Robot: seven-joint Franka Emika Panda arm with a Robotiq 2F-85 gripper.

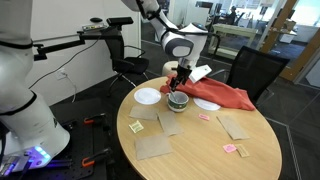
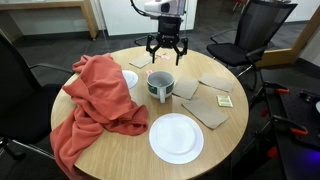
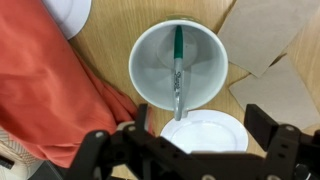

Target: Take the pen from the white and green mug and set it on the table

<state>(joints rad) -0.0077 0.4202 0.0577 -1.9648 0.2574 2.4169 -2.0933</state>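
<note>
The white and green mug (image 3: pixel 178 65) stands upright on the round wood table (image 2: pixel 232 140), seen from straight above in the wrist view. The pen (image 3: pixel 178 62), with a green top and silvery lower part, leans inside the mug and reaches over its near rim. My gripper (image 3: pixel 200 135) is open and empty, hovering above the mug with its fingers spread wide of the pen. In both exterior views the gripper (image 1: pixel 178 73) (image 2: pixel 165 48) hangs just above the mug (image 1: pixel 178 100) (image 2: pixel 160 85), apart from it.
A red cloth (image 2: pixel 95 100) (image 3: pixel 50 85) lies near the mug and drapes over the table edge. White plates (image 2: pixel 176 138) (image 3: pixel 205 132) (image 1: pixel 147 96) and tan cardboard squares (image 2: pixel 210 105) (image 3: pixel 265 35) lie around it. Black chairs (image 1: pixel 255 70) stand by the table.
</note>
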